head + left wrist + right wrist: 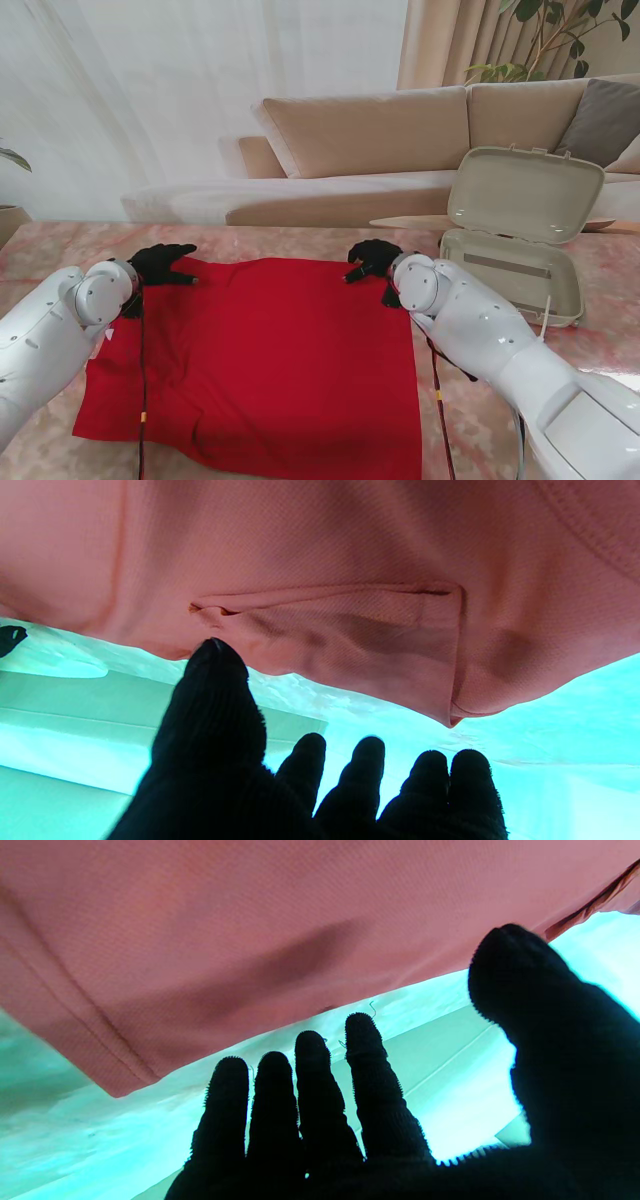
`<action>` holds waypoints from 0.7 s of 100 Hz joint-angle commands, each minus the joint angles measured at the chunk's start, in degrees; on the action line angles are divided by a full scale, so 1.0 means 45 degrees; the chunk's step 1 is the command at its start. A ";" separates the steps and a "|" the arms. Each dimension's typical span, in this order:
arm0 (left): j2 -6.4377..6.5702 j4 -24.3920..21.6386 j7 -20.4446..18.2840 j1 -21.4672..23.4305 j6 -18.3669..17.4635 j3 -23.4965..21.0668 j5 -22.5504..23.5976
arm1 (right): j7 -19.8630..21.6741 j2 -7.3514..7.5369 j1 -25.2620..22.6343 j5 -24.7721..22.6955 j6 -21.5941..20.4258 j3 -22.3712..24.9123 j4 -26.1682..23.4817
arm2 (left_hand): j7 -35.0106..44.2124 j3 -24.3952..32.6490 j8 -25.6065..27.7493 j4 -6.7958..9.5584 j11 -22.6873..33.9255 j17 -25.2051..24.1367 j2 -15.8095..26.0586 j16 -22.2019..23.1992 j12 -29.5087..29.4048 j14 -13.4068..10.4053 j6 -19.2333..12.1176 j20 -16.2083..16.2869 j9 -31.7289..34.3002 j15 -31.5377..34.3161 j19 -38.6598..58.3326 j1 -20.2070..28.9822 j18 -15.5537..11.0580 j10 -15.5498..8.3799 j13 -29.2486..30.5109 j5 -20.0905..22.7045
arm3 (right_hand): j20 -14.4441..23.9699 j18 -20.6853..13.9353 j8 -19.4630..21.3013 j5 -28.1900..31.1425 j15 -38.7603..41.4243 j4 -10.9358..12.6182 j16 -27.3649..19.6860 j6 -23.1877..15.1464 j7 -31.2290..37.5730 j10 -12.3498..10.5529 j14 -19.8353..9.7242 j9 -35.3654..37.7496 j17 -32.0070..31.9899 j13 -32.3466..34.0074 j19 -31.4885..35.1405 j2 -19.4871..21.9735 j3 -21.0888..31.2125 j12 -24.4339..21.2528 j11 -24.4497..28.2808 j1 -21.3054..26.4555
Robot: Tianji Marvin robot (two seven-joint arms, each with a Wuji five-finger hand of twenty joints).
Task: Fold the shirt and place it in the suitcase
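**Stand view — both hands at the far edge of the shirt**

Stand view: red shirt [265, 365] lies spread flat on the marble desk [40, 245], roughly in front of me. My left hand [160, 264] sits at its far left corner, my right hand [377, 260] at its far right corner — both black-gloved, palms down. The suitcase [520, 235] stands on the desk to my right, lid up, apart from the shirt.

Left wrist view: fingers [305, 770] spread and released, nothing between them; thumb tip is just beside a fold of the cloth, contact unclear.

Right wrist view: fingers [310, 1090] straight and apart, thumb held wide, hand loose and grasping nothing — shirt hem lies just beyond the fingertips.

A beige sofa [380, 130] runs behind the desk.
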 commanded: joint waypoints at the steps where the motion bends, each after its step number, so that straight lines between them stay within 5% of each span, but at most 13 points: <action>1: -0.0075 0.0246 0.0002 -0.0316 -0.0087 0.0162 -0.0082 | 0.0207 -0.0058 0.0030 0.0054 0.0001 -0.0002 0.0186 | -0.0292 0.0003 -0.0197 0.0082 -0.0380 -0.0098 -0.0170 -0.0378 -0.0244 -0.0458 -0.0501 -0.0030 -0.0521 -0.0500 -0.0821 -0.0132 -0.0374 -0.0265 -0.0584 -0.0492 | -0.0232 -0.0410 0.0018 -0.0350 -0.0098 -0.0188 -0.0221 -0.0039 -0.0227 -0.0284 -0.0283 -0.0285 -0.0198 -0.0348 -0.0265 0.0022 0.0068 -0.0194 0.0067 -0.0323; 22: -0.0222 0.1526 0.0484 -0.1209 -0.0474 0.1349 -0.0457 | 0.0284 -0.0042 -0.0010 0.0100 0.0034 0.0047 0.0342 | -0.1029 0.0012 -0.0792 0.0081 -0.1397 -0.0120 -0.0097 -0.1791 -0.0181 -0.0654 -0.1010 0.0802 -0.0998 -0.0673 -0.2540 -0.0196 -0.0583 -0.0515 -0.0653 -0.0601 | -0.0170 -0.0410 0.0032 -0.0317 -0.0098 -0.0166 -0.0208 -0.0037 -0.0217 -0.0280 -0.0269 -0.0251 -0.0201 -0.0320 -0.0330 0.0087 0.0027 -0.0187 0.0022 -0.0299; 45: -0.0447 0.2784 0.0572 -0.2065 -0.0668 0.2723 -0.1219 | 0.0384 -0.0001 -0.0071 0.0109 -0.0006 0.0075 0.0453 | -0.1079 0.0045 -0.0920 0.0105 -0.1334 -0.0097 -0.0088 -0.1882 0.0023 -0.0494 -0.0956 0.0882 -0.0975 -0.0724 -0.2683 -0.0113 -0.0543 -0.0071 -0.0632 -0.0612 | -0.0106 -0.0410 0.0055 -0.0247 -0.0114 -0.0146 -0.0195 -0.0038 -0.0185 -0.0288 -0.0262 -0.0181 -0.0194 -0.0290 -0.0368 0.0117 0.0012 -0.0159 0.0033 -0.0268; 70: -0.0529 0.3161 0.0408 -0.2318 -0.0608 0.3140 -0.1577 | 0.0429 0.0063 -0.0124 0.0054 0.0051 0.0136 0.0395 | -0.0927 0.0051 -0.0549 0.0111 -0.0482 -0.0097 -0.0216 0.0656 0.0528 -0.0193 -0.0858 0.2598 -0.0615 0.0315 -0.0843 0.0155 -0.0128 0.0157 -0.0470 -0.0614 | -0.0054 -0.0394 0.0073 -0.0163 -0.0087 -0.0150 -0.0176 -0.0056 -0.0145 -0.0256 -0.0224 -0.0062 -0.0191 -0.0234 -0.0397 0.0073 0.0045 -0.0135 0.0064 -0.0268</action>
